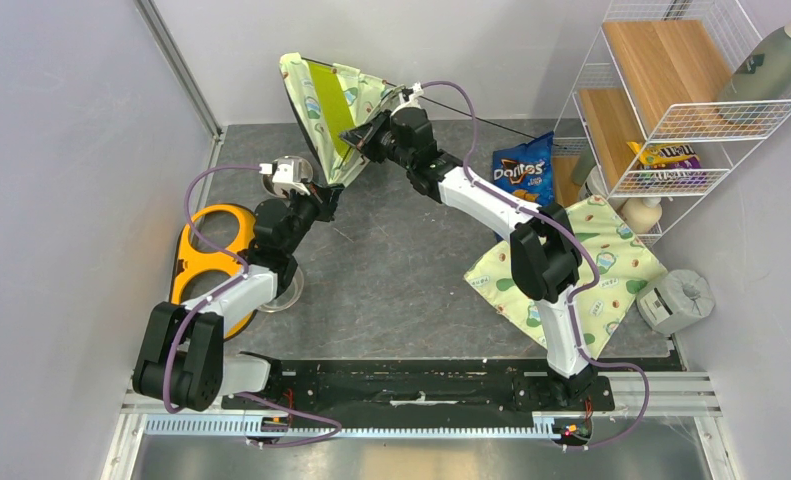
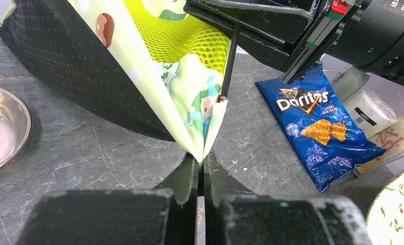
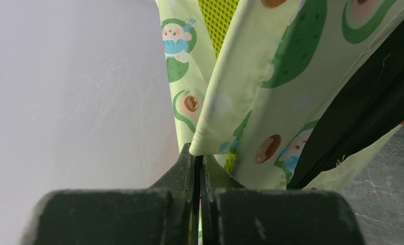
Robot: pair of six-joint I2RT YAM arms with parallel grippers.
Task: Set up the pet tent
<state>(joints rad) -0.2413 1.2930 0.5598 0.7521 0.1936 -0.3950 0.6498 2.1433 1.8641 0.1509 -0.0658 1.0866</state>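
The pet tent (image 1: 328,105), pale green avocado-print fabric with a lime mesh panel, hangs half-collapsed above the far middle of the table. My left gripper (image 1: 326,197) is under it, shut on a folded bottom corner of the fabric (image 2: 204,153). My right gripper (image 1: 357,134) is at the tent's right side, shut on a folded edge of the fabric. The left wrist view shows a thin black pole (image 2: 230,61) running down into a corner pocket. Another pole sticks out to the right.
A blue Doritos bag (image 1: 524,170) lies right of the tent, near a flat avocado-print pad (image 1: 571,265). A wire shelf (image 1: 671,90) stands at the back right. A metal bowl (image 2: 0,127) and a yellow-orange ring-shaped object (image 1: 211,250) are on the left, a grey roll (image 1: 676,300) on the right.
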